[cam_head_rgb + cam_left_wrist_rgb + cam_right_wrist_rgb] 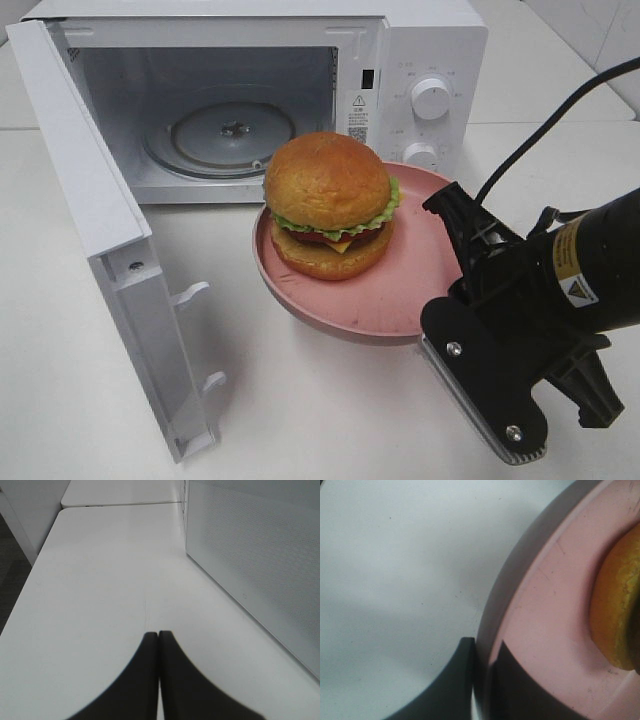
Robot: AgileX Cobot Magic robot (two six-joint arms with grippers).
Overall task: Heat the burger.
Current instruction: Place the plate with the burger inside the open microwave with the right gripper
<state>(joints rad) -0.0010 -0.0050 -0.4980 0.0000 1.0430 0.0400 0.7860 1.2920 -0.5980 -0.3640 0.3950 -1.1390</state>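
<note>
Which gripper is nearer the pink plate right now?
Right. The right gripper pinches the pink plate by its rim; the left gripper hangs shut over the table, with no plate in its view.

A white table (300,420) stands under soft even light, dark floor (9,575) beside it.

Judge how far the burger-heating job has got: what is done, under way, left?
Done: the microwave door stands open. In hand: the right gripper is clamped on the rim of the pink plate carrying the burger, not yet inside. Left: set it on the glass turntable, shut the door, start heating.
</note>
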